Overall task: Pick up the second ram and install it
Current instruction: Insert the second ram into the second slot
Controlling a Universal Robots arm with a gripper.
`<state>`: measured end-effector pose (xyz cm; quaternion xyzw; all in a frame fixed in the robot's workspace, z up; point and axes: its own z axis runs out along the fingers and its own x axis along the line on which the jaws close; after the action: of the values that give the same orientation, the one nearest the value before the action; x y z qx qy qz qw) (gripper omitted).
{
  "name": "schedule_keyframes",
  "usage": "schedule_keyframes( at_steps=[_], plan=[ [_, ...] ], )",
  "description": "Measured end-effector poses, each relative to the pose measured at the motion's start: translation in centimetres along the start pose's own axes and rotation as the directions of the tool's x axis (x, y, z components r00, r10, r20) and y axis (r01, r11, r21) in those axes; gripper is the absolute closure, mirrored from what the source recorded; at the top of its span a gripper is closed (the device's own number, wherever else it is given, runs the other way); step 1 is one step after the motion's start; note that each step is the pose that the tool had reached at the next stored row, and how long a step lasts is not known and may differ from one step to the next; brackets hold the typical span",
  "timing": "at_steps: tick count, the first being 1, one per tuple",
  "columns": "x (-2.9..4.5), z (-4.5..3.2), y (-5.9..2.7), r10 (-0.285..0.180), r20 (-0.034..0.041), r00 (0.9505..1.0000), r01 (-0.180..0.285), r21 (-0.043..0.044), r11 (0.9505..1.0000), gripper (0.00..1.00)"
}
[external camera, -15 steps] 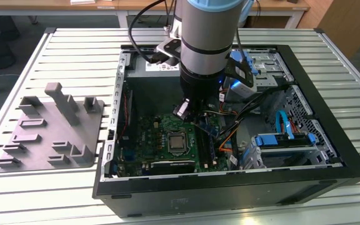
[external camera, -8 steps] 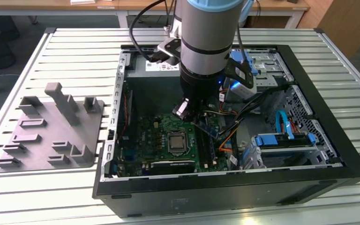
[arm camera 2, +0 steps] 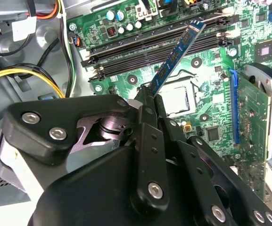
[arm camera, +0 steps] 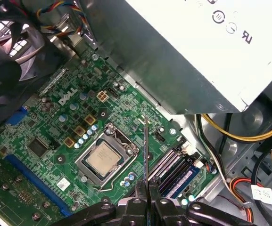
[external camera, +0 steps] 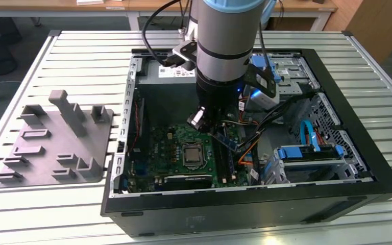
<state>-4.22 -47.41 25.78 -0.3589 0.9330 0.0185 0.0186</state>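
Tightly pinched in the closed gripper (arm camera 2: 152, 99), the second ram (arm camera 2: 176, 54) slanted over the memory slots (arm camera 2: 140, 45); best levelled and squared to one before seating.

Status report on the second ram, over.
Pincer shut on second ram, tilted above motherboard. Not seated yet; memory slots close by. Cables beside slots, none across.

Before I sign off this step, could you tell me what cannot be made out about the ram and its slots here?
1. Second wrist view: the gripper covers the gripped end of the second ram.
2. First wrist view: the ram is edge-on, its chips unseen; the gripper cuts off the memory slots' near ends.
3. Exterior view: the ram's height above the motherboard cannot be judged.
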Motion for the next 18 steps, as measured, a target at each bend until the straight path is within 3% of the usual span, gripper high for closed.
schedule_keyframes(
  at_steps=[18],
  plan=[
    [0.00, 0.01, 0.00, 0.057, 0.0013, 0.9984, -0.057, 0.0027, 0.9984, 0.86]
  ],
)
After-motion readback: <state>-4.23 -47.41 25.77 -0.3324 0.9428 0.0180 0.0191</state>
